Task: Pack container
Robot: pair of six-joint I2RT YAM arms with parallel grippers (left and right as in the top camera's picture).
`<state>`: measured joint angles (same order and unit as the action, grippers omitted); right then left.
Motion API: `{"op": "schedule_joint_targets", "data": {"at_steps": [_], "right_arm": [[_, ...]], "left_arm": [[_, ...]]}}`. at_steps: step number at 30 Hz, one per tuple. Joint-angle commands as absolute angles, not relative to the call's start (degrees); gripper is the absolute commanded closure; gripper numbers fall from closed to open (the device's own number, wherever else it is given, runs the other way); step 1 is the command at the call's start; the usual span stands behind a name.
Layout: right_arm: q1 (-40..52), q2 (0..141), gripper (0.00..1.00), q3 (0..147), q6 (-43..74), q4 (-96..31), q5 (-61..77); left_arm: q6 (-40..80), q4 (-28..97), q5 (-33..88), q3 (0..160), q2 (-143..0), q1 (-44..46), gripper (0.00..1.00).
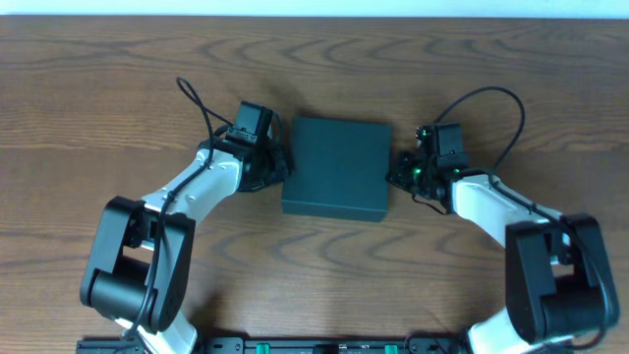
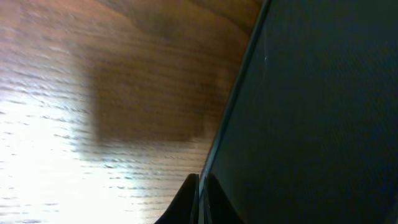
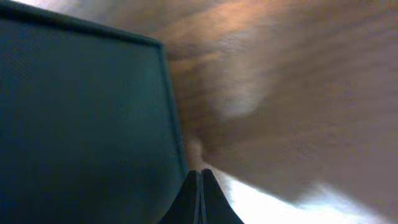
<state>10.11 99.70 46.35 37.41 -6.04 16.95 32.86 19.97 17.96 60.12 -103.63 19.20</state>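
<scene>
**Teal container closed at mid-desk, 2 arms pressed to its sides**

The container [image 1: 334,162], a dark teal-green matte box, lies flat near the centre of the wooden desk [image 1: 98,79]. Its top face is shut and none of its inside shows. In the overhead view its long sides run toward 3 and 9 o'clock, and its front wall faces 6 o'clock.

The left fingers [image 1: 279,165] meet the container at its 9 o'clock side. The left arm [image 1: 192,192] reaches in from its base at about 7 o'clock. In the left wrist view the left fingers [image 2: 193,202] are pressed together with only a hairline seam between them. Their tips sit right at the container's [image 2: 311,124] edge, which runs up toward 1 o'clock. I cannot tell whether a thin lip of the box is caught in that seam.

The right fingers [image 1: 398,175] meet the container at its 3 o'clock side. The right arm [image 1: 482,202] comes in from about 5 o'clock, and small green lights [image 1: 421,173] glow on its wrist. In the right wrist view the right fingers [image 3: 194,198] are likewise pressed together. Their tips are just beside the corner of the container [image 3: 81,124], which fills the 9 o'clock half of that view, with blurred desk toward 3 o'clock.

A black cable [image 1: 197,106] loops over each wrist.
</scene>
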Motion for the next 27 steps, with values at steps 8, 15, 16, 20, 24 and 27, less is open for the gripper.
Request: {"op": "schedule_joint_targets", "data": {"at_steps": [8, 15, 16, 20, 24, 27], "right_arm": [[10.90, 101.27, 0.99, 46.50, 50.33, 4.99, 24.53], [10.90, 101.27, 0.99, 46.52, 52.31, 7.53, 25.96], [10.83, 101.27, 0.99, 46.52, 52.42, 7.99, 25.98], [10.81, 101.27, 0.99, 46.52, 57.01, 11.53, 26.44], [10.81, 101.27, 0.99, 46.52, 62.48, 14.66, 27.51], [11.03, 101.27, 0.99, 46.52, 63.53, 15.29, 27.73]], "left_arm": [[40.42, 13.74, 24.67, 59.99, -104.27, 19.20, 0.94], [44.36, 6.66, 26.63, 60.01, -104.27, 19.20, 0.94], [44.97, 6.39, 26.61, 60.01, -104.27, 19.20, 0.94], [46.46, 5.19, 26.61, 60.01, -104.27, 19.20, 0.94], [48.51, 3.92, 26.63, 60.01, -104.27, 19.20, 0.94], [51.64, -0.36, 27.31, 60.05, -104.27, 19.22, 0.94]]}}
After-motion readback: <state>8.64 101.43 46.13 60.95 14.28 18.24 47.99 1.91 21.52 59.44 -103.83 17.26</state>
